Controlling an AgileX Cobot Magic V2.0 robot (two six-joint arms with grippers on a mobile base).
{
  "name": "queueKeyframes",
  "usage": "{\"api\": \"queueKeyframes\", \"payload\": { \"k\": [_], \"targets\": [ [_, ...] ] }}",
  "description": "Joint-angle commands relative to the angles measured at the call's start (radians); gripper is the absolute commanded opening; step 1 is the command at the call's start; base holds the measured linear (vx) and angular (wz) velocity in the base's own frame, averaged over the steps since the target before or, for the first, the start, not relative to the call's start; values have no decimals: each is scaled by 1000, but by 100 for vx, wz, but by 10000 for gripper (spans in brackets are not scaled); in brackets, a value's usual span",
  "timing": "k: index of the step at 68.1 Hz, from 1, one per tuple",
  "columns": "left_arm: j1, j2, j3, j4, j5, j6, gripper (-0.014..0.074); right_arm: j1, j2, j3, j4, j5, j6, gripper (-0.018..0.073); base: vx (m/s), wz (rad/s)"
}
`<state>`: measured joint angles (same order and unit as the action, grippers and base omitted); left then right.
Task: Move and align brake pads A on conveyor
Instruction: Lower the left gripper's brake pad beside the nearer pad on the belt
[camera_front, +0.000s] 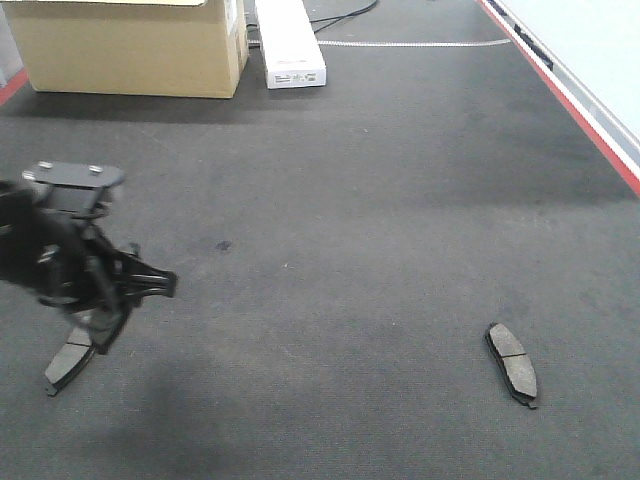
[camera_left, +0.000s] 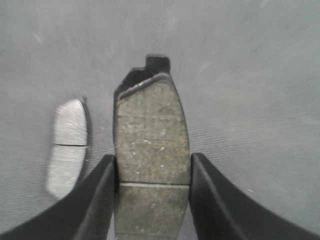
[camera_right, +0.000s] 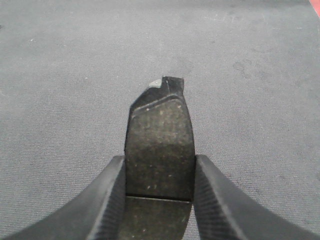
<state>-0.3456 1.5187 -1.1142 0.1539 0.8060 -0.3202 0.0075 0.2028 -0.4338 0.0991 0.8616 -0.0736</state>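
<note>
Both pairs of jaws are closed on a brake pad each: in the left wrist view the left gripper (camera_left: 153, 200) clamps a grey-brown pad (camera_left: 151, 145) by its long edges, and in the right wrist view the right gripper (camera_right: 159, 200) pinches a darker-looking pad (camera_right: 159, 150) the same way. Each held pad shows a thin centre groove near the jaws and a dark backing-plate tab at its far end. From the front view the left gripper (camera_front: 100, 300) hangs low over the left side of the conveyor (camera_front: 350, 200); the right arm is out of that frame. Just beside the left gripper lies a 3rd pad (camera_front: 68, 362), which also appears pale and glary to the left of the held one in the left wrist view (camera_left: 67, 145), and the 2 look roughly parallel. A 4th pad (camera_front: 512, 362) lies well apart on the right of the belt, angled differently. As I judge it, the job is about half done: 2 pads rest on the belt unaligned with each other, 2 are carried and must yet be set down in line. A cardboard box (camera_front: 130, 45) and a white box (camera_front: 290, 40) stand at the belt's far end.
</note>
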Motion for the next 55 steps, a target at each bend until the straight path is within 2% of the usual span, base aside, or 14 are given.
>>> {"api": "queueKeyframes", "payload": {
  "k": [1, 11, 33, 55],
  "targets": [
    [9, 61, -97, -29, 9, -9, -6, -7, 11, -28, 1, -84, -8, -12, 0, 0],
    [40, 167, -177, -91, 58, -8, -6, -7, 11, -28, 1, -85, -8, -12, 0, 0],
    [97, 251, -219, -96, 137, -3, -6, -7, 11, -28, 1, -84, -8, -12, 0, 0],
    [97, 306, -219, -99, 126, -3, -6, -7, 11, -28, 1, -84, -8, -12, 0, 0]
  ]
}}
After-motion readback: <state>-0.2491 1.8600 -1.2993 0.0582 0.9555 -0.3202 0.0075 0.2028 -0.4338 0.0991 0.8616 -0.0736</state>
